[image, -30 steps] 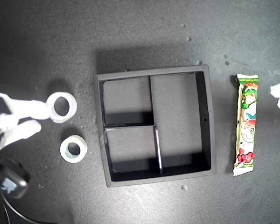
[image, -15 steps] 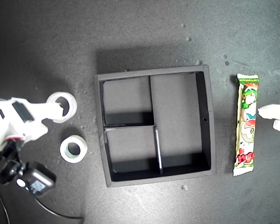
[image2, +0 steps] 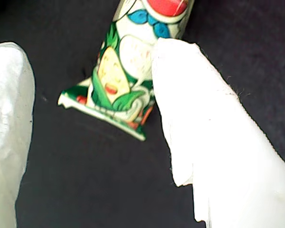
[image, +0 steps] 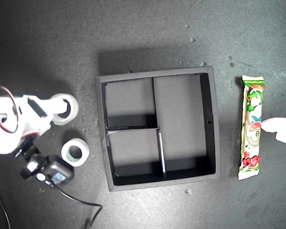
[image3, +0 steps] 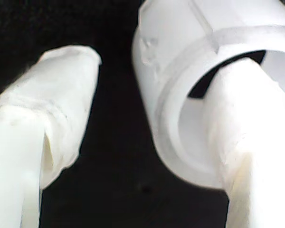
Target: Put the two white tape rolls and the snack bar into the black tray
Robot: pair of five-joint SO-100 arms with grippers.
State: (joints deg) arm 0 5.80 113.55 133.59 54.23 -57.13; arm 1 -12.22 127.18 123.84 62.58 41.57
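Since a second ago both our arms have closed in. Exterior view: snack bar (image: 251, 128) lies lengthwise right of the black tray (image: 212, 124), beside our first gripper (image2: 90, 123), jaws apart. Second wrist view: second gripper (image3: 147, 118), one finger (image3: 242, 123) threading the wide-holed tape roll (image3: 175, 71), unclamped.

black tray (image: 101, 125) compartments all open

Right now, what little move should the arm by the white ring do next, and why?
Probably close my second tool. One finger already pokes through the wide-holed white tape roll, the other waits outside its wall, apart. Pinching that wall comes before lifting toward the square black tray.
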